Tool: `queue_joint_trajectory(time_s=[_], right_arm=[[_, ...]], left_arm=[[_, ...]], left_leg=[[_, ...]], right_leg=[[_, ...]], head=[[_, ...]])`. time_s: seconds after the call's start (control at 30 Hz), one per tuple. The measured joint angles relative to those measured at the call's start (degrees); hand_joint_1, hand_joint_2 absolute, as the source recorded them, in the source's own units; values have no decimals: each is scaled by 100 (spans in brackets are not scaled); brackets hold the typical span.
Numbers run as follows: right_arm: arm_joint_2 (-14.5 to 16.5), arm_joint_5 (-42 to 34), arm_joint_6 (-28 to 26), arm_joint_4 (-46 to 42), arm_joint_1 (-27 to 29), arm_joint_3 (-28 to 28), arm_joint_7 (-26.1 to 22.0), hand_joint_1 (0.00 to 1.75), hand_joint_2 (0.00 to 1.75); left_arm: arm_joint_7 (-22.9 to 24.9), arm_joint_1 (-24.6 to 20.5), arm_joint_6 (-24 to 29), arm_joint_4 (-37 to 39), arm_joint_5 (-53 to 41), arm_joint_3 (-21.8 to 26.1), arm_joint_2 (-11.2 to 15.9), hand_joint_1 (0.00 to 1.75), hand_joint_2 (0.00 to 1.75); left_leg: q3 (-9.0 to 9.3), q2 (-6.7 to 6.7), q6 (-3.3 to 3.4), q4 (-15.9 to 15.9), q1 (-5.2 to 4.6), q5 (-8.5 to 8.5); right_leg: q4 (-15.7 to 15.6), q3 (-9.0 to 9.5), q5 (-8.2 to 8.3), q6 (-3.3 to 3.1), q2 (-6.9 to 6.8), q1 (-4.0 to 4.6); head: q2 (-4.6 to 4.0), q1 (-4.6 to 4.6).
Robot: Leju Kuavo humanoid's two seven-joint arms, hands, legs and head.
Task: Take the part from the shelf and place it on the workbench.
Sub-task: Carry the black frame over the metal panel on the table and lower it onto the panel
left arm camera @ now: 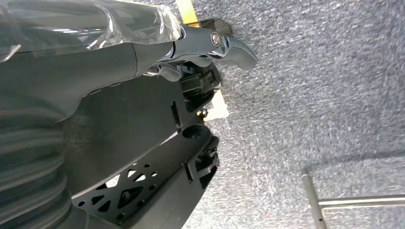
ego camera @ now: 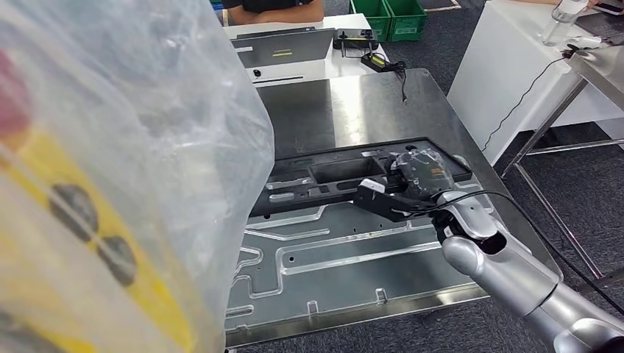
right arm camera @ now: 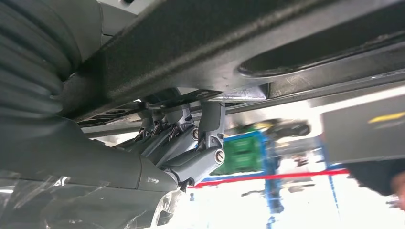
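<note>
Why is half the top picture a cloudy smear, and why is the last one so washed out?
Head view: clear plastic wrap sits close to the lens, out of focus, while the workbench shows glare. Right wrist view: the bright background is overexposed and blurred; the black part above the right hand looks dark. Left wrist view: evenly lit, carpet sharp.

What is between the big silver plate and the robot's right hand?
In the head view, the long black part lies there: the right hand grips its end, and it sits above the silver plate on the workbench.

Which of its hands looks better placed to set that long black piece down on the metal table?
Right. The right hand already grips the black part over the workbench; plastic wrap hides the left side.
</note>
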Motion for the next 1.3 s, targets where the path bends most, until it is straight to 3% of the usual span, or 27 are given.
queue_joint_trajectory(time_s=[0.3, 0.43, 0.47, 0.6, 1.03, 1.3], right_arm=[[439, 143, 104, 190, 1, 419, -154, 175, 175], [470, 144, 104, 253, 1, 500, -157, 0, 0], [472, 146, 103, 272, 2, 512, -157, 0, 0], [479, 173, 80, 347, 1, 537, -163, 0, 0], [514, 86, -22, 510, -32, 536, -236, 0, 0], [512, -500, -221, 516, -29, 410, -226, 0, 0]], left_arm=[[-45, -27, -14, 0, 285, -22, -30, 0, 175], [-74, -23, -15, 0, 400, 15, -39, 0, 175], [-69, -21, -10, 0, 413, 23, -40, 0, 175], [17, -3, 34, 0, 384, 37, -40, 0, 0], [303, 47, -461, 0, 611, 157, -38, 0, 0], [284, 45, -490, 0, 675, 254, -38, 0, 0]], left_leg=[[1, -4, -3, 0, 19, 1], [1, -3, -3, -1, 19, 1], [1, -3, -3, -1, 19, 1], [3, -3, -3, -1, 19, 1], [11, -3, -3, 0, 19, 1], [18, -1, -3, 0, 19, 1]], right_leg=[[0, 1, 0, -2, -5, 16], [0, 1, -1, -3, -5, 17], [0, 1, -1, -3, -5, 17], [0, 3, -1, -3, -5, 17], [0, 11, 0, -3, -5, 16], [0, 15, 0, -3, -3, 16]], head=[[0, -1], [0, -1], [0, -1], [1, -1], [0, 0], [0, 0]])
